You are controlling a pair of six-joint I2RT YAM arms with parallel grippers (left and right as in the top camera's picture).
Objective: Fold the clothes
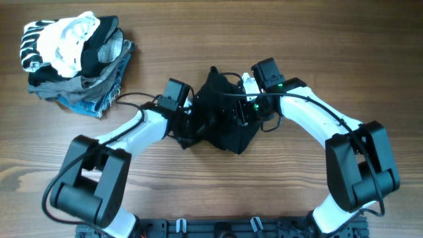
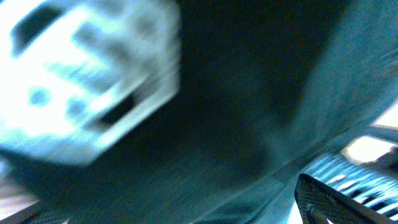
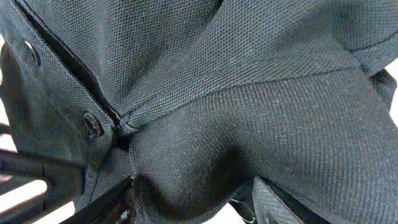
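Right fingers (image 3: 283,202) first: the wrist view shows one on each side of a thick roll of dark knit, the cloth bulging down between them, and they are part open around the clothes (image 3: 249,93). Just above the fingers runs a seamed edge with two small dark buttons (image 3: 92,124) beside it.

Over to the left fingers (image 2: 348,186). Only one ribbed pad shows, low at the right of a badly smeared picture, but they are spread wide. Dark fabric fills most of that view, and a pale shape (image 2: 81,81) at upper left is too blurred to name.

From overhead, the clothes (image 1: 231,135) sit bunched in a black heap at the middle of the table (image 1: 264,39), gathered rather than spread flat. Both wrists are buried in the heap, the left arm (image 1: 139,129) coming in from the lower left and the right arm (image 1: 317,116) curving in from the right. The two meet close together over the heap.

Well apart, in the far left corner, lies a pile (image 1: 76,59) of other garments, striped black and white on top, with grey and blue denim beneath.
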